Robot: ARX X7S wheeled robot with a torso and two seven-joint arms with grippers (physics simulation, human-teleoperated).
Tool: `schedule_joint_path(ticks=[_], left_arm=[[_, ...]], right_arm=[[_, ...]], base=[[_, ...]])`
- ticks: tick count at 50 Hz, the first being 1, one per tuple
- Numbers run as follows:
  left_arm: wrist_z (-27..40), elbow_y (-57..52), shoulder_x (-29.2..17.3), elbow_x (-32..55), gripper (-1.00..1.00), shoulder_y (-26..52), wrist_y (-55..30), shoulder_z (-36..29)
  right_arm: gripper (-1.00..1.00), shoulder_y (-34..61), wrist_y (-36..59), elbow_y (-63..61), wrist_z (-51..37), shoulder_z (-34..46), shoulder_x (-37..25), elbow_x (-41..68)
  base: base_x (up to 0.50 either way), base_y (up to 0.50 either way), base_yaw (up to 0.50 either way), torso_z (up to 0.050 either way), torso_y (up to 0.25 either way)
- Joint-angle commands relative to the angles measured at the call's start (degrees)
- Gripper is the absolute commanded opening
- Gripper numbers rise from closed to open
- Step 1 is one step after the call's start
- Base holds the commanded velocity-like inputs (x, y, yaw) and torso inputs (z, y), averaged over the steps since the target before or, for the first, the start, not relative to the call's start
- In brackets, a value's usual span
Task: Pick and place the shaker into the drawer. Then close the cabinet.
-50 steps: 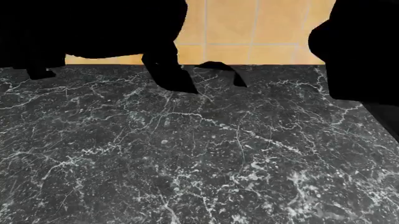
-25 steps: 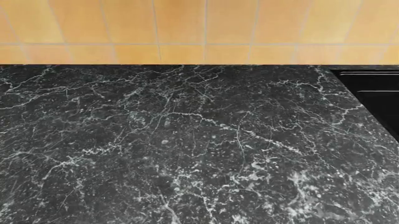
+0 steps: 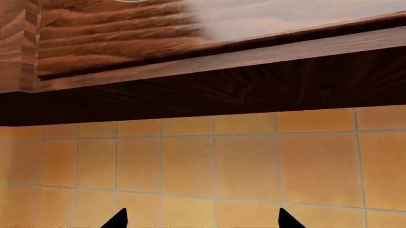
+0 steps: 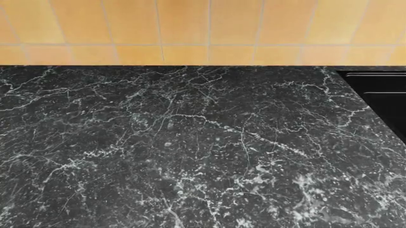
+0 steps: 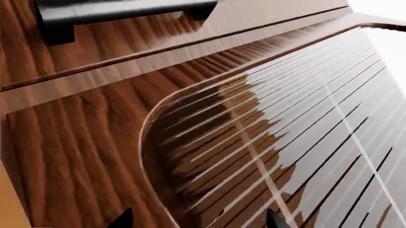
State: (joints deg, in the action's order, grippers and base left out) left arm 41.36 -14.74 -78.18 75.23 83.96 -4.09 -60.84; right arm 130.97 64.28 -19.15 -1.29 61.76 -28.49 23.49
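No shaker shows in any view. The right tool [image 5: 199, 219], tips spread and empty, faces ribbed wood below a black handle [image 5: 120, 12]; the left tool [image 3: 201, 219] likewise spread. A small bottle: likely light, slick; grip its body

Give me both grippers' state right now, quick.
Left gripper: open, nothing between its fingertips, facing the tiled wall.
Right gripper: open, holding nothing, facing a ribbed wooden cabinet front.
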Motion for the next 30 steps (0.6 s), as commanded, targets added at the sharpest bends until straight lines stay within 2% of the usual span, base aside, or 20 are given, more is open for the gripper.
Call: schedule_joint_path(ticks=[1,3,4,9,11,13,15,19,22,24,26,30], left_arm=[[0.9,-2.4,-1.7,0.0,1.00,0.0,-1.6,-1.2],[1.2,-2.9,-1.8,0.0,1.00,0.2,-2.2,-1.2],[1.3,-3.2,-1.8,0.0,1.00,0.4,-2.7,-1.1],[2.1,-5.0,-3.0,0.1,1.00,0.3,-3.7,-1.2],[2.4,-5.7,-3.9,0.1,1.00,-0.1,-3.8,-1.4],[2.7,-6.3,-4.9,0.3,1.00,-0.4,-3.7,-1.5],[2.8,-6.6,-5.6,0.5,1.00,-0.5,-3.8,-1.5],[3.2,-6.4,-5.0,0.3,1.00,-1.2,-3.2,-1.9],[2.9,-6.6,-4.4,0.3,1.00,-1.2,-3.4,-1.8],[2.7,-6.8,-4.7,0.4,1.00,-1.3,-3.2,-1.8],[2.6,-7.0,-5.4,0.5,1.00,-1.6,-2.7,-1.9],[2.8,-7.9,-6.9,0.8,1.00,-1.9,-2.6,-1.9]], right_arm=[[1.00,4.0,-14.9,92.3,-0.6,-25.6,2.8,-37.6],[1.00,4.0,-19.2,93.8,1.2,-31.4,4.8,-44.1],[1.00,4.0,-18.6,94.1,3.0,-30.0,5.9,-45.1],[1.00,2.3,-10.8,94.1,4.2,-9.1,8.2,-34.2],[1.00,2.3,-9.4,94.1,2.4,-4.7,8.8,-29.6],[1.00,3.0,-8.6,94.1,0.0,-4.6,9.1,-25.8],[1.00,4.0,-8.4,94.1,-2.2,-7.4,9.4,-24.8],[1.00,4.0,-7.8,94.1,-1.0,-14.9,10.8,-31.1],[1.00,4.0,-7.1,94.1,-2.0,-35.1,10.8,-47.0],[1.00,4.0,-5.0,93.2,-1.0,-43.7,10.1,-56.1],[1.00,4.0,-3.6,93.1,0.4,-46.9,9.2,-60.7],[1.00,4.0,-2.6,93.9,1.7,-47.9,7.8,-62.8]], base=[[0.00,0.00,0.00,0.000,0.000],[0.00,0.00,0.00,0.000,0.000],[0.00,0.00,0.00,0.000,0.000],[0.00,0.00,0.00,0.000,0.000],[0.00,0.00,0.00,0.000,0.000],[0.01,0.00,0.00,0.000,0.000],[0.01,0.00,0.00,0.000,0.000],[0.00,0.00,0.00,0.000,0.000],[0.00,0.00,0.00,0.000,0.000],[0.00,0.00,0.00,0.000,0.000],[0.00,0.00,0.00,0.000,0.000],[0.00,0.00,0.00,0.000,0.000]])
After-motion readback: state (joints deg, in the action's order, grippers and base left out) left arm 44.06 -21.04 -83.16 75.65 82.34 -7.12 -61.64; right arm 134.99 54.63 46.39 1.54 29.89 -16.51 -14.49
